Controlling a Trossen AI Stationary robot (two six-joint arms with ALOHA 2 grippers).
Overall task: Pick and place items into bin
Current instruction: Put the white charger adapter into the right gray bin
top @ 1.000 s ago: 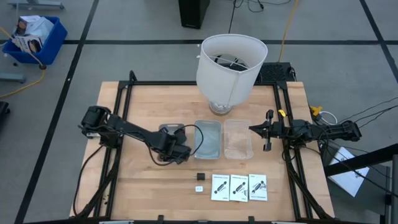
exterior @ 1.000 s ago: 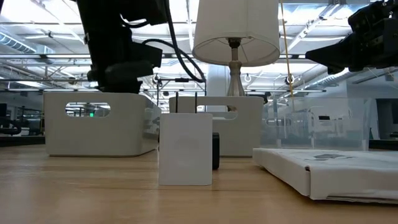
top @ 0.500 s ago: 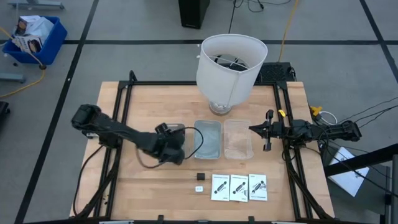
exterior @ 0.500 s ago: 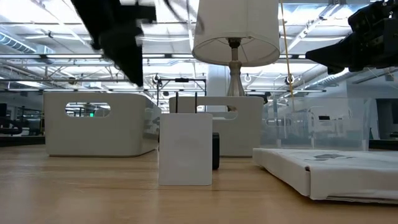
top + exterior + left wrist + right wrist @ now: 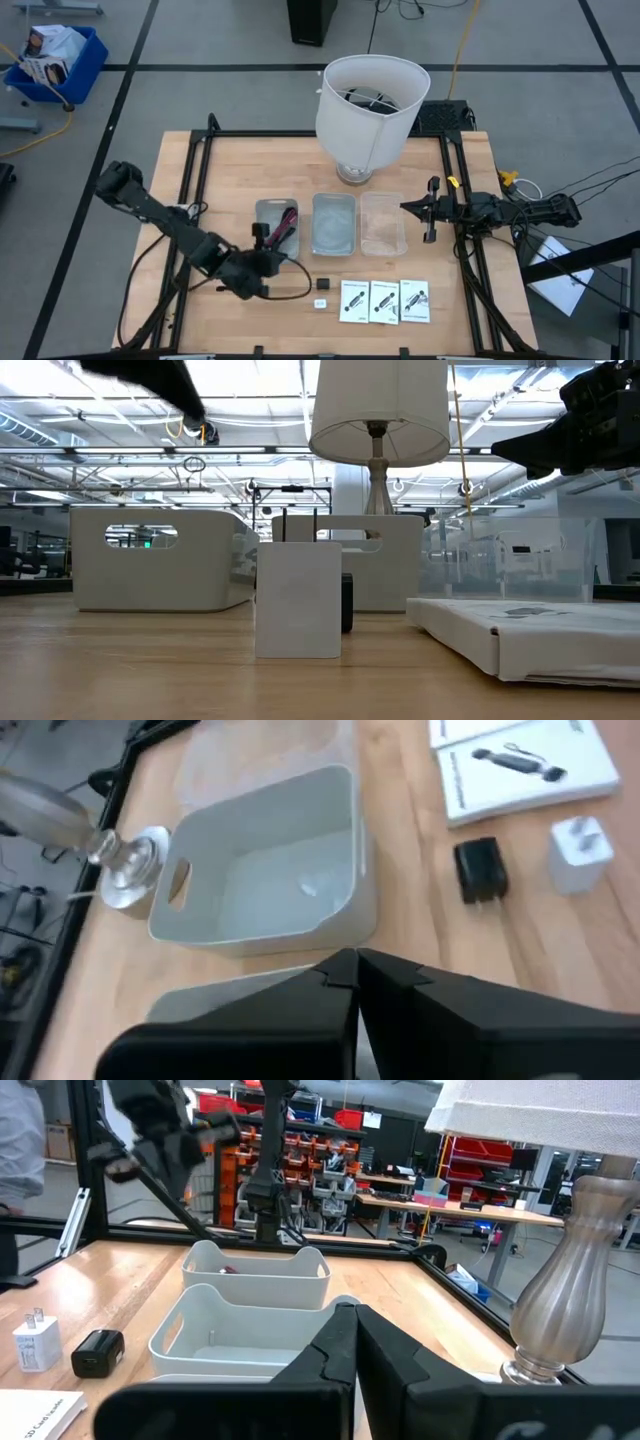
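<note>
In the high view my left gripper hovers at the near end of the left grey bin, where dark-red and black cables lie. Its fingers meet, shut and empty, in the left wrist view. The tiny black cube, the white block and three white packets rest flat on the table near its near edge. The left wrist view also shows the cube and block. My right gripper waits shut beside the clear bin.
A second grey bin sits between the left bin and the clear one. The big white lamp stands behind the bins on its metal base. Black frame rails run along the table's left and right sides. Bare wood lies left of the goods.
My left arm has drawn back from over the left bin toward the table's near-left and risen, leaving the low view except for its top corner. The left bin, covered before, now shows the cables lying inside it. My right arm has kept still.
</note>
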